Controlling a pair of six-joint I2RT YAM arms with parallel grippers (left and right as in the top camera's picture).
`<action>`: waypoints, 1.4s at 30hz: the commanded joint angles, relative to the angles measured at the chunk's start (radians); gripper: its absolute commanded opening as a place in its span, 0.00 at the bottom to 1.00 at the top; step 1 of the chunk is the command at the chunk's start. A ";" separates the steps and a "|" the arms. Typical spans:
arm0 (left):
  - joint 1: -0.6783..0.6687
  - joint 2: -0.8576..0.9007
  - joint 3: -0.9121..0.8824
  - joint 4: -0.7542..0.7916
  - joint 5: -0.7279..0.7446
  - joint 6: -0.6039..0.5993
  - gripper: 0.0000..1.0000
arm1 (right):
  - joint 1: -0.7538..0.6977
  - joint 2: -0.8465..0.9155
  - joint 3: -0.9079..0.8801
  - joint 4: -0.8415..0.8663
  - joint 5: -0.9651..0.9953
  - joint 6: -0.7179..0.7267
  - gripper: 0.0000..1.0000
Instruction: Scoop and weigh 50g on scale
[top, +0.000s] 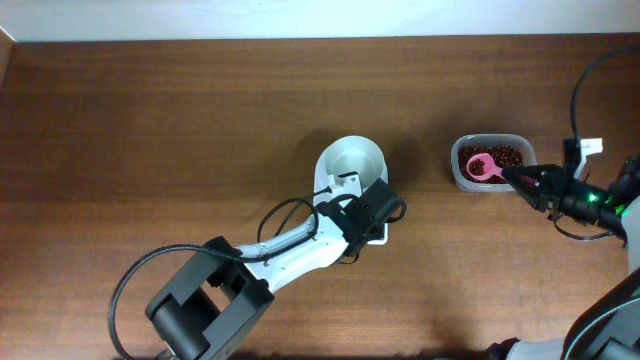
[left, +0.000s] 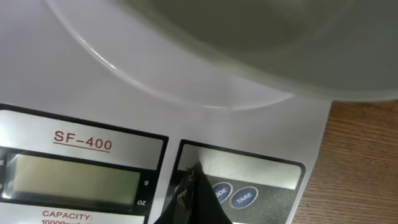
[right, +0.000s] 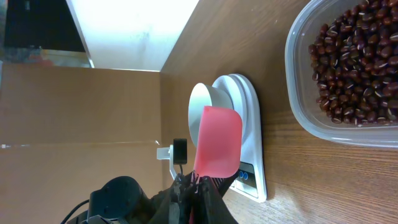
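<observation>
The white scale (top: 328, 186) stands mid-table with its round white bowl (top: 352, 162) on top. My left gripper (top: 348, 203) hovers over its front panel, shut and empty. In the left wrist view its tip (left: 189, 179) rests just left of the blue MODE button (left: 219, 191), between that and the blank LCD display (left: 74, 177). My right gripper (top: 512, 177) is shut on the handle of a pink scoop (top: 485, 167), which sits over the clear tub of red beans (top: 512, 152). The right wrist view shows the scoop's back (right: 217, 140) and the gripper (right: 199, 182).
The tub of beans (right: 348, 68) lies to the right of the scale (right: 252, 130) on the brown wooden table (top: 150, 130). The left arm's cable (top: 285, 212) loops beside the scale. A TARE button (left: 244, 198) sits right of MODE.
</observation>
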 joint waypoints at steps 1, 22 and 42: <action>-0.002 0.051 0.003 0.002 0.013 0.016 0.00 | 0.006 0.005 0.018 0.000 0.004 -0.011 0.04; 0.074 -0.481 0.043 -0.402 -0.018 0.153 0.28 | 0.006 0.005 0.018 0.001 0.004 -0.011 0.04; 0.224 -0.620 0.167 -0.675 0.149 1.055 0.99 | 0.006 0.005 0.018 0.004 0.004 -0.011 0.04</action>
